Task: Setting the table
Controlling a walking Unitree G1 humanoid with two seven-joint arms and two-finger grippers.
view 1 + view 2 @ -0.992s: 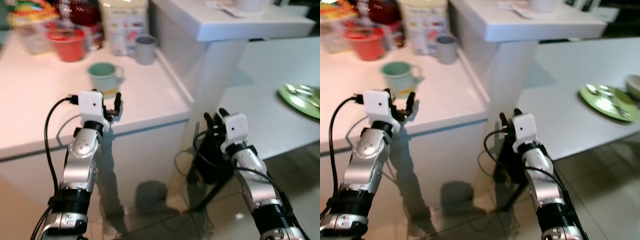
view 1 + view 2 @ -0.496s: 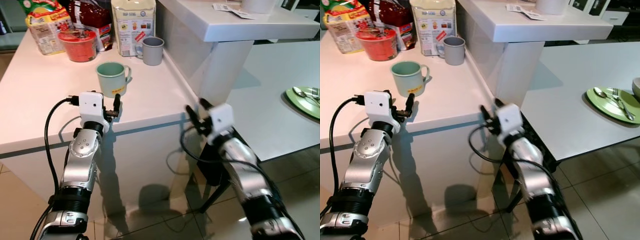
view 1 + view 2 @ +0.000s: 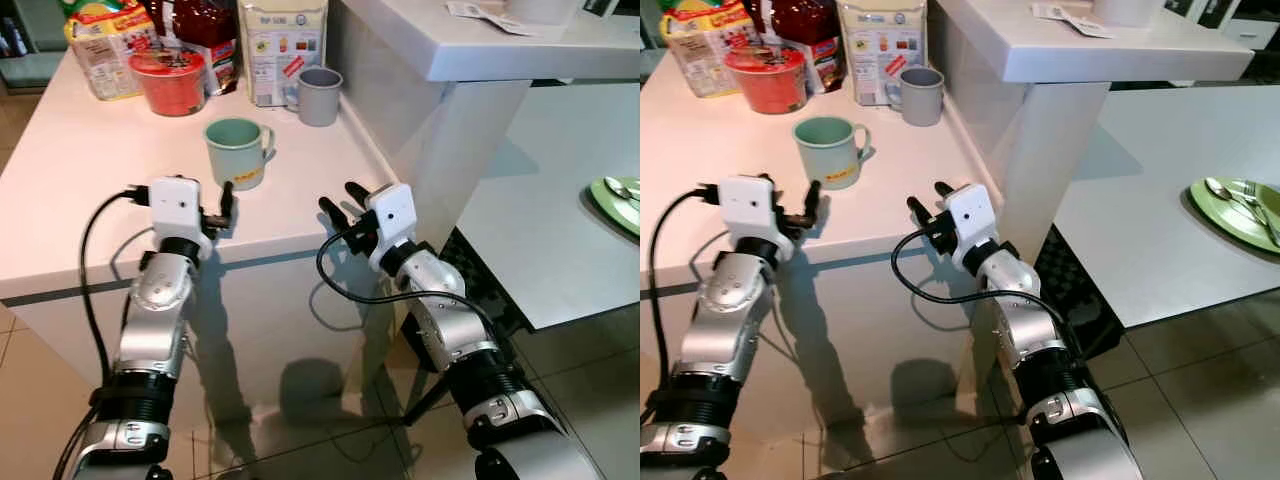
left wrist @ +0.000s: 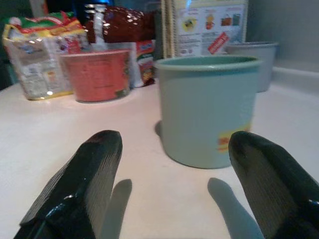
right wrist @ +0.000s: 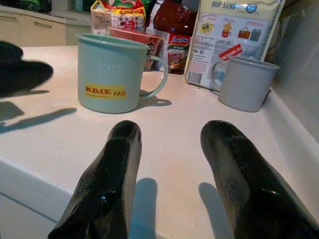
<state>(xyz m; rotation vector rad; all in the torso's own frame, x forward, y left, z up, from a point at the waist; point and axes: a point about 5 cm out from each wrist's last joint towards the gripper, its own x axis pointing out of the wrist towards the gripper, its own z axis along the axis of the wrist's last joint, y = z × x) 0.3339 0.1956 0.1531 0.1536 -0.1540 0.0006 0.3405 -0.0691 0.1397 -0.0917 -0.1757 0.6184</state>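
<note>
A pale green mug (image 3: 237, 150) with a yellow label stands upright on the white counter (image 3: 80, 180); a grey mug (image 3: 318, 94) stands behind it by the wall. My left gripper (image 4: 174, 199) hovers low over the counter's front edge, open, just short of the green mug (image 4: 207, 107). My right gripper (image 3: 340, 203) is at the counter's front edge to the right of the green mug (image 5: 112, 74), open and empty, with the grey mug (image 5: 244, 82) further back. A green plate (image 3: 1240, 210) with a spoon and fork lies on the white table at far right.
A red bowl (image 3: 167, 78) and several food packets (image 3: 285, 45) line the back of the counter. A raised white ledge (image 3: 480, 60) and its pillar border the counter on the right. The lower white table (image 3: 540, 230) lies beyond, with tiled floor below.
My right arm has swung left and up from beside the pillar to the counter's front edge. The left arm has barely moved. The camera has shifted slightly.
</note>
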